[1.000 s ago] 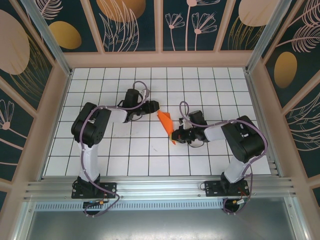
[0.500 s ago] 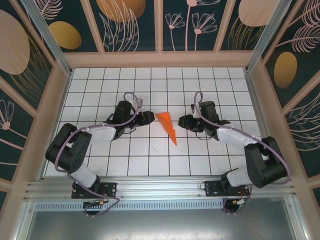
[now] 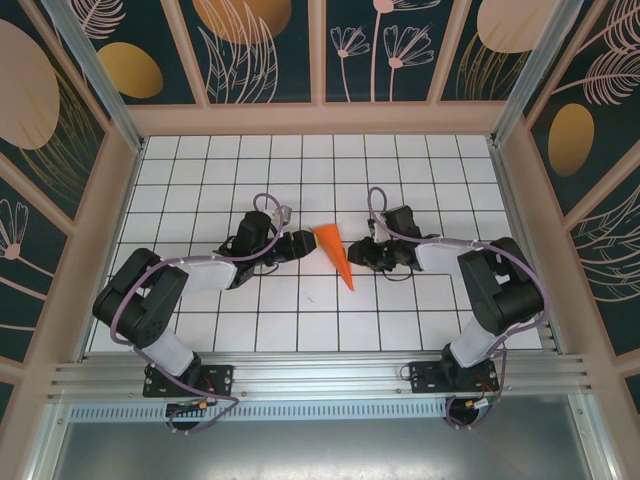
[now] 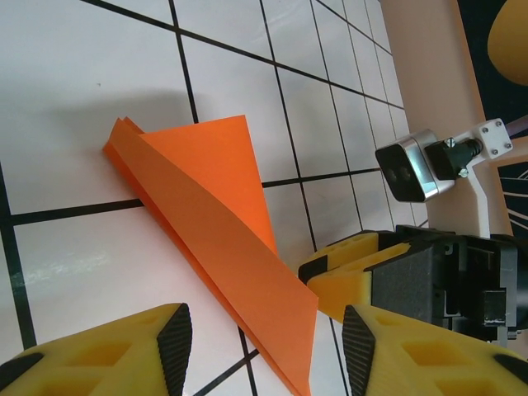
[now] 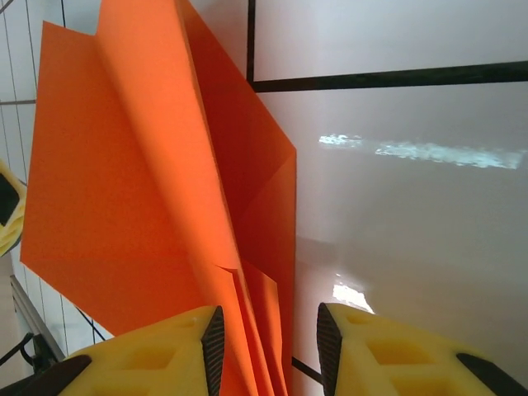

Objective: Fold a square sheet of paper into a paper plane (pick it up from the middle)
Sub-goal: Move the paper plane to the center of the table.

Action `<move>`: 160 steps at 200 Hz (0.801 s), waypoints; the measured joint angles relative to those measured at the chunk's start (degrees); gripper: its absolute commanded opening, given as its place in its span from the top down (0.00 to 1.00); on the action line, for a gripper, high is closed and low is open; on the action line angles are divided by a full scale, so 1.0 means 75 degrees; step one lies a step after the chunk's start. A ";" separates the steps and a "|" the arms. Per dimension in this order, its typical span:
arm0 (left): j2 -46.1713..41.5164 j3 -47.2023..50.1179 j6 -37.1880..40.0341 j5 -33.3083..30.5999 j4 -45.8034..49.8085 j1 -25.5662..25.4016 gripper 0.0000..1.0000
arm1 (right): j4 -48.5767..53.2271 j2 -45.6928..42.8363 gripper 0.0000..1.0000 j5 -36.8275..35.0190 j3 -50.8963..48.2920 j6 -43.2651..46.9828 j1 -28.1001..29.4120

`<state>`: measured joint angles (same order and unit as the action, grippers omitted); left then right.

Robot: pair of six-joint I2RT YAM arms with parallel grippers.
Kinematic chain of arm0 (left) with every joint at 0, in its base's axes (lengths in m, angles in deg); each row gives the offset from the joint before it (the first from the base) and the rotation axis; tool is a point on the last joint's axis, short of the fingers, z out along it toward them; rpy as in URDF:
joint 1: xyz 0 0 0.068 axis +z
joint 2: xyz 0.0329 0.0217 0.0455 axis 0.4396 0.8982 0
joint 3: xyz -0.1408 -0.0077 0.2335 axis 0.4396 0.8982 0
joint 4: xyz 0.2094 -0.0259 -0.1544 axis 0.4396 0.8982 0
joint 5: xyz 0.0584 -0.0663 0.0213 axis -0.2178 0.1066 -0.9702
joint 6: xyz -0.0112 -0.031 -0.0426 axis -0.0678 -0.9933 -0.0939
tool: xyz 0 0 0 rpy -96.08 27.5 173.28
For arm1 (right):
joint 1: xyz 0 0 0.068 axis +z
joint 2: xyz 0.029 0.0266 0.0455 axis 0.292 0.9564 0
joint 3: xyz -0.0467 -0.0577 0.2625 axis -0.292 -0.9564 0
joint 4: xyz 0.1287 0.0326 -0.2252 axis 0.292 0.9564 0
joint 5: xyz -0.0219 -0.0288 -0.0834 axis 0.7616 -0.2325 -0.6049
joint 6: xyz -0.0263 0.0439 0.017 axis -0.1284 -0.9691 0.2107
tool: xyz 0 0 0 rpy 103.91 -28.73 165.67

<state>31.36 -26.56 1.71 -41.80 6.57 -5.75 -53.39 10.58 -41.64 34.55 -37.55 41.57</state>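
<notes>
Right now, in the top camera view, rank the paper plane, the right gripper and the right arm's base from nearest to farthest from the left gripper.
Measured from the left gripper:
1. paper plane, just to its right.
2. right gripper, beyond the plane, on its other side.
3. right arm's base, far off at the bottom right.

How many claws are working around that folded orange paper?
2. The left claw sits just left of the slim folded orange paper dart on the white tiled table; the right claw sits just right of it.
</notes>
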 measured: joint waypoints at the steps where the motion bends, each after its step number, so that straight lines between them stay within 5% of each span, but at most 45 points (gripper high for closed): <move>1: 0.0003 -0.0003 0.0000 0.0000 0.0000 0.0000 0.46 | 0.0003 0.0006 0.63 0.0003 0.0003 0.0003 0.0003; 90: 0.0119 -0.0041 -0.0006 0.0003 -0.0009 0.0000 0.46 | 0.0146 0.0399 0.68 0.0099 0.0463 0.0350 0.0574; 160: -0.0207 0.0117 -0.0073 -0.0697 0.0006 -0.0009 0.46 | 0.1411 0.1035 0.74 -0.1906 0.1734 0.0656 0.1853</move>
<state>29.81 -25.68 1.16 -47.03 6.62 -5.82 -42.81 18.34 -55.93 47.56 -32.64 55.48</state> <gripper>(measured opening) 0.539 0.255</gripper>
